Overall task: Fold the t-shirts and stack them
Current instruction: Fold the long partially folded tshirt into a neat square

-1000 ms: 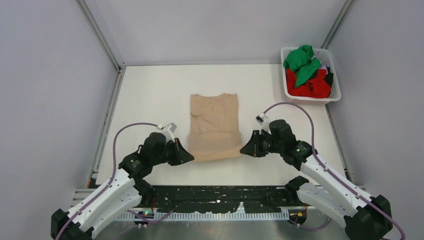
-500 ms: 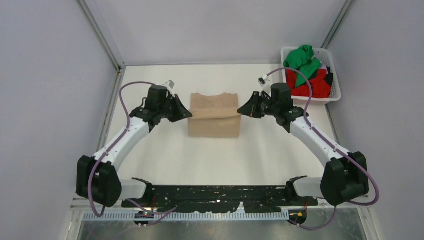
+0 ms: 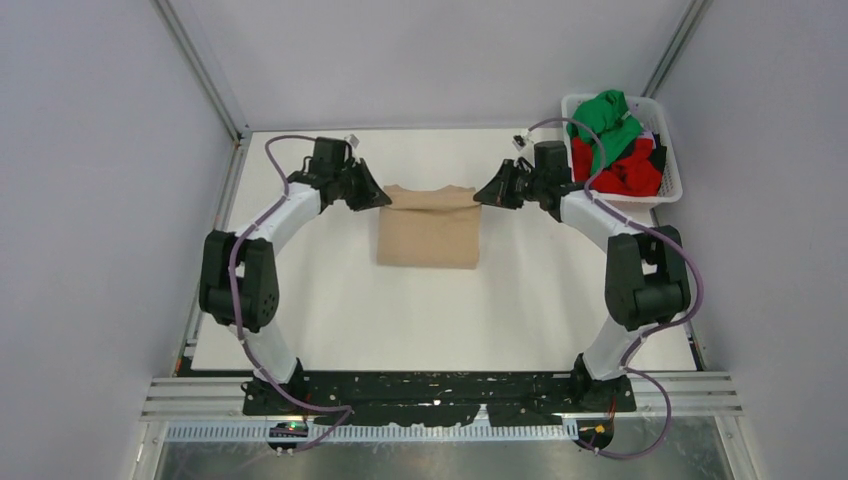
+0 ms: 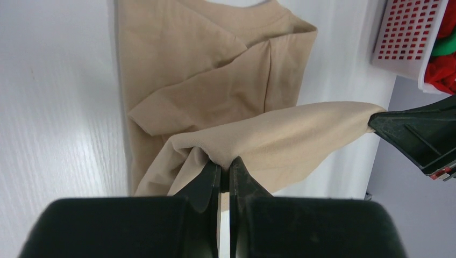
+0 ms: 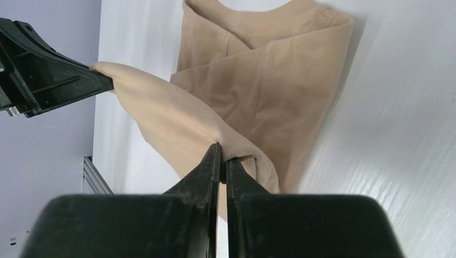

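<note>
The beige-tan t-shirt lies on the white table, doubled over on itself. My left gripper is shut on its left hem corner and my right gripper is shut on its right hem corner. Both hold the hem stretched between them, raised above the shirt's collar end at the far side. The collar shows in the left wrist view and in the right wrist view. A green t-shirt and a red t-shirt lie crumpled in the basket.
The white lattice basket stands at the far right corner, just right of my right arm; it also shows in the left wrist view. Grey walls and metal posts enclose the table on the back and both sides.
Both grippers have carried the shirt's near hem from the front of the table up and over to the far collar end, folding the shirt in half; both arms are stretched far out.
</note>
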Action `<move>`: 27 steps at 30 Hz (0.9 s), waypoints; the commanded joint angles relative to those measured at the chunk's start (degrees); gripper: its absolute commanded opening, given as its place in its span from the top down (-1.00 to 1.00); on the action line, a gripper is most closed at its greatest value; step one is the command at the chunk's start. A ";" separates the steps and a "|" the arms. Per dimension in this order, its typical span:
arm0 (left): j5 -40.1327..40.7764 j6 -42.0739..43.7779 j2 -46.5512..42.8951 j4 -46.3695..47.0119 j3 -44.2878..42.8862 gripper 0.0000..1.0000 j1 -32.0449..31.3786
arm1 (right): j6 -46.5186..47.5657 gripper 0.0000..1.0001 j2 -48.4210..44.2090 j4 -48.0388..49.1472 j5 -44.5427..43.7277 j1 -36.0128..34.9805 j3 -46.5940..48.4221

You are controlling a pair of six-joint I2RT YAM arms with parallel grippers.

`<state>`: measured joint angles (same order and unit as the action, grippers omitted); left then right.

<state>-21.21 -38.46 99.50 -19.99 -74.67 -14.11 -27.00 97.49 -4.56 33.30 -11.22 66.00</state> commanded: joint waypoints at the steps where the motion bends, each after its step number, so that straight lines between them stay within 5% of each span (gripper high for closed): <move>1: -0.23 0.90 5.70 1.33 -7.51 1.00 1.19 | -1.01 0.89 5.28 5.14 1.15 1.41 5.34; 7: 1.47 -1.92 17.11 -0.09 -16.68 0.91 1.22 | -3.28 0.81 14.73 10.51 0.29 2.08 9.85; 10: 0.91 -2.91 21.68 -1.18 -22.03 -0.40 1.23 | -4.31 0.59 20.30 8.76 -2.51 2.16 15.39; 12: 0.21 -3.21 23.63 -2.10 -25.62 -0.89 1.28 | -4.34 0.12 22.35 6.43 -5.20 2.17 18.35; 13: -0.29 -3.36 23.97 -2.32 -26.96 -0.98 1.28 | -4.31 -0.23 22.72 5.72 -5.89 2.17 19.15; 17: -0.99 -3.30 21.37 -0.78 -27.09 -0.99 1.15 | -2.89 -0.82 20.66 2.50 -7.98 2.19 20.47; 27: -1.45 -3.02 14.46 3.91 -16.99 -0.99 -1.49 | -1.41 -0.97 7.91 6.68 -3.76 -1.67 5.84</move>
<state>-22.09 -41.54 116.36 -19.38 -93.23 -14.52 -28.75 111.68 -2.55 25.78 -9.85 75.53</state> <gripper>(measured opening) 0.994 0.982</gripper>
